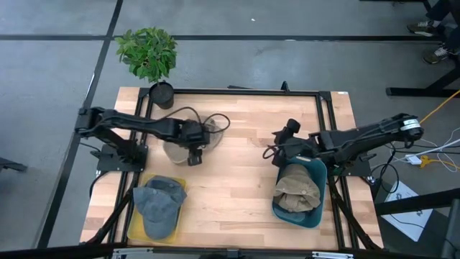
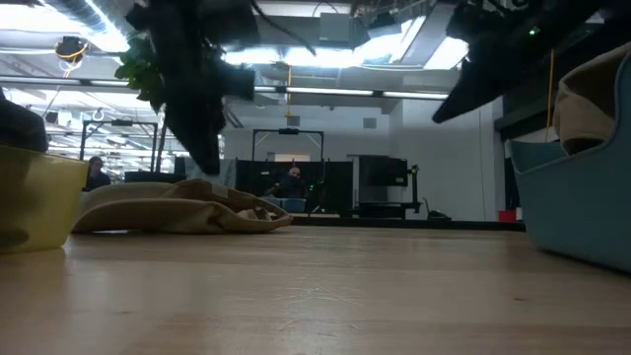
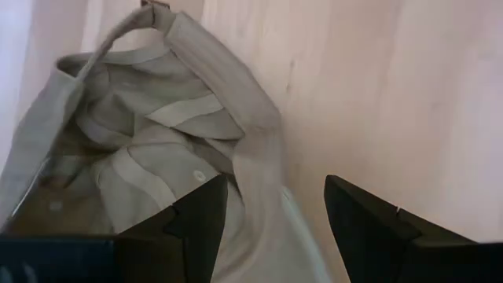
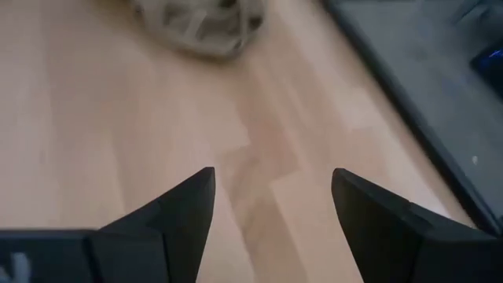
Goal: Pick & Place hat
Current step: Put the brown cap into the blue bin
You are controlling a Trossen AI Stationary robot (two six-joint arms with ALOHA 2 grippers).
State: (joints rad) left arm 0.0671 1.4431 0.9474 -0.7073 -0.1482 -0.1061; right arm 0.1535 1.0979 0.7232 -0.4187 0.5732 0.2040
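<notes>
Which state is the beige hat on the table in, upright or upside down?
Upside down: the left wrist view shows the beige hat with inner seams and sweatband facing up, lying on the table.

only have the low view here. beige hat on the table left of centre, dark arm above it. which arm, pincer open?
Observer: Left arm. The left pincer is open, above the beige hat, nothing between its fingers.
Operator: Blue bin on my right, anything in it?
Observer: Yes, a tan hat fills the blue bin, near the table's right front corner.
Operator: Yellow thing at my left edge?
Observer: A yellow tray at the left front corner, with a blue-grey cap lying in it.
Operator: Right arm?
Observer: The right pincer is open and empty over bare wood, just behind the blue bin.
</notes>
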